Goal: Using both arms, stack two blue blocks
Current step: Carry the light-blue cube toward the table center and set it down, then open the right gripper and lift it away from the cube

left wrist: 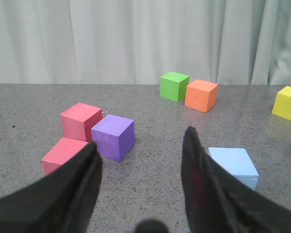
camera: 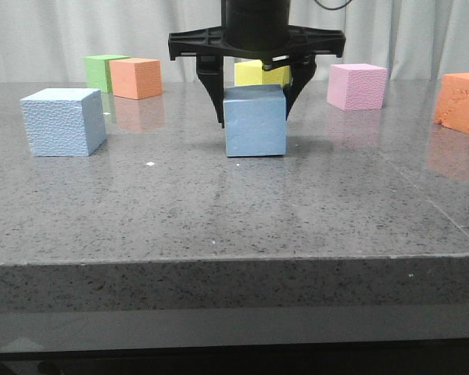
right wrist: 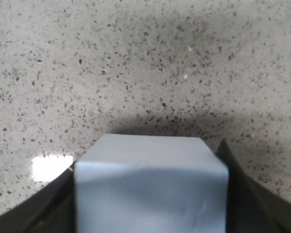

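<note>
One blue block (camera: 254,133) sits on the table at the centre. My right gripper (camera: 255,116) comes down over it from behind, a finger against each side. In the right wrist view the block (right wrist: 150,194) fills the space between the fingers of the right gripper (right wrist: 146,165), which touch both its sides. The second blue block (camera: 62,121) stands alone at the left. In the left wrist view it (left wrist: 233,165) lies just beyond one finger of my left gripper (left wrist: 140,138), which is open, empty and above the table. The left gripper is out of the front view.
At the back stand a green cube (camera: 102,70), an orange cube (camera: 137,78), a yellow cube (camera: 262,73), a pink cube (camera: 357,86) and another orange cube (camera: 461,101). A purple cube (left wrist: 113,137) and two red cubes (left wrist: 80,121) lie ahead of the left gripper.
</note>
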Action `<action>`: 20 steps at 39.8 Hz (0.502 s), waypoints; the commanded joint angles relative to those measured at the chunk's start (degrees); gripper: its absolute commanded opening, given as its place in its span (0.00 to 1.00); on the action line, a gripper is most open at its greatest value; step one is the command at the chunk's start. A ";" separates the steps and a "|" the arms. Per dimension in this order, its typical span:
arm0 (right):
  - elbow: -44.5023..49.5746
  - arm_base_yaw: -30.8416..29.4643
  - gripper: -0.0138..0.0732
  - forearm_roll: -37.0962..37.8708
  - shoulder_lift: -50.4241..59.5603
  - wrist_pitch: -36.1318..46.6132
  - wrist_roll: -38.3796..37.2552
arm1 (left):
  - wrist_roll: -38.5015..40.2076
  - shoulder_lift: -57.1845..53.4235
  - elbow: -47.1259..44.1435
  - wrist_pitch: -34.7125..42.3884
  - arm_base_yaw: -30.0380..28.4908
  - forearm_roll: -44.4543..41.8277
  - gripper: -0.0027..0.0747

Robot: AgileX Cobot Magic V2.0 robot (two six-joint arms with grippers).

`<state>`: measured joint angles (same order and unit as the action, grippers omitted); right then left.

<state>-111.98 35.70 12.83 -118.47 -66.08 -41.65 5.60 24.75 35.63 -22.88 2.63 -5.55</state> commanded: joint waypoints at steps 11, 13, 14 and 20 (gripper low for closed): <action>-1.98 -0.61 0.87 1.98 5.60 2.23 6.38 | -0.03 0.75 1.73 4.63 0.36 -0.09 0.51; -1.98 -1.11 0.87 1.00 7.02 2.57 9.58 | -0.03 0.75 1.73 4.63 0.36 -0.09 0.51; -1.98 -1.40 0.87 0.18 7.44 2.64 11.38 | -0.03 0.75 1.73 4.63 0.36 -0.09 0.51; -1.78 -4.09 0.87 -9.37 12.43 0.29 24.93 | -0.03 0.75 1.73 4.63 0.36 -0.09 0.51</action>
<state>-112.01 33.30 7.34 -112.47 -65.86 -24.85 5.60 24.75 35.63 -22.88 2.63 -5.55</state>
